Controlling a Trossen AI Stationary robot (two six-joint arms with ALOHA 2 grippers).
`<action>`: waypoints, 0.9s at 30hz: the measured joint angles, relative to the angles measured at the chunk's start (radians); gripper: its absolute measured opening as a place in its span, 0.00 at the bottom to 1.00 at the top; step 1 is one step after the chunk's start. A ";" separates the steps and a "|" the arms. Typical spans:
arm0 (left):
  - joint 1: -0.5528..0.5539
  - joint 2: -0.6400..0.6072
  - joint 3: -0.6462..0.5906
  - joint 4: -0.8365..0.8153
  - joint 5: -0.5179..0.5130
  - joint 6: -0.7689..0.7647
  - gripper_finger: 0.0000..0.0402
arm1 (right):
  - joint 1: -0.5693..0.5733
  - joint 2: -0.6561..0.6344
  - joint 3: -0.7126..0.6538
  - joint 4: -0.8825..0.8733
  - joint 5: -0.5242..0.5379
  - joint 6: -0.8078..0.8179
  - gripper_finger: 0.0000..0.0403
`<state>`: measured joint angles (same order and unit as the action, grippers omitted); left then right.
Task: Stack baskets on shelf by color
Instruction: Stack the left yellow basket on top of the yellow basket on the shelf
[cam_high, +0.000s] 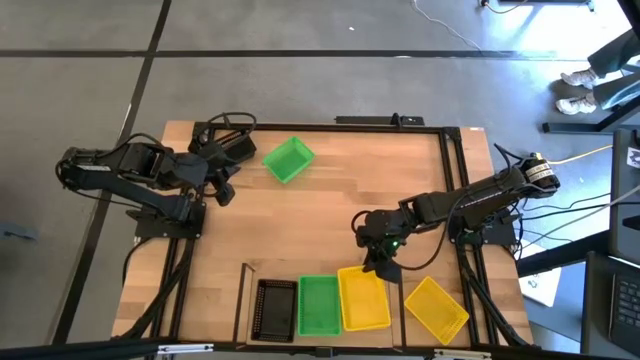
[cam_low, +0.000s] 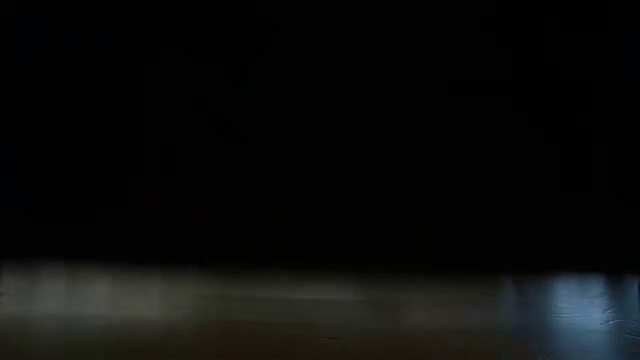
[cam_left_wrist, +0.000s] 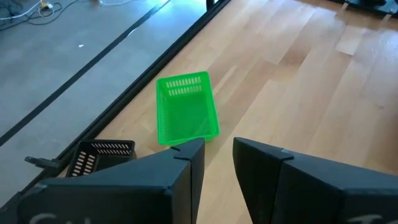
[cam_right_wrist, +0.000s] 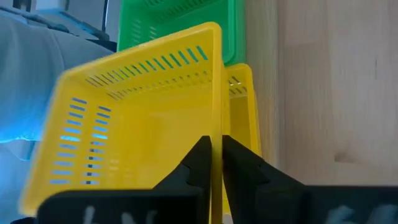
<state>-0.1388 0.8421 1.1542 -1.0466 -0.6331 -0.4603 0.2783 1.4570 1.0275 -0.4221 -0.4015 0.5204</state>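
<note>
You have the wooden desk (cam_high: 330, 210) with the shelf (cam_high: 246, 300) along its near edge, and the sorting is partly done as far as the high view shows; on the shelf sit a black basket (cam_high: 276, 310), a green basket (cam_high: 319, 305) beside it, and a yellow stack (cam_high: 363, 298) beside that; whether the black and green places hold more than one basket you cannot tell from above. Three loose baskets are left on the desk: a spare yellow basket (cam_high: 436, 309) just beside the shelf's yellow end, a lone green basket (cam_high: 288, 159) well apart near the far edge, and a black basket at the far left corner by the left arm.

Your right arm reaches in from the right side, its right gripper (cam_high: 378, 262) at the far rim of the yellow stack; in the right wrist view its jaws stand narrow, pinching the wall of the tilted top yellow basket (cam_right_wrist: 143, 99), which is not yet seated flat, I judge.

Your left arm is folded at the far left, its left gripper (cam_left_wrist: 217, 163) pointing toward the lone green basket, near but apart from it; its jaws stand parted with nothing between them.
</note>
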 joint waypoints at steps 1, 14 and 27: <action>0.000 0.000 0.000 0.000 0.000 0.000 0.19 | 0.000 0.000 0.000 0.000 0.000 0.001 0.08; 0.000 0.000 0.000 0.000 0.000 0.006 0.19 | 0.000 0.000 0.000 0.017 -0.067 0.065 0.16; 0.000 0.000 0.000 0.000 0.000 0.055 0.19 | 0.005 0.000 0.001 -0.001 0.068 0.036 0.16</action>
<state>-0.1390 0.8421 1.1545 -1.0470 -0.6334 -0.4053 0.2838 1.4574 1.0283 -0.4231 -0.3340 0.5560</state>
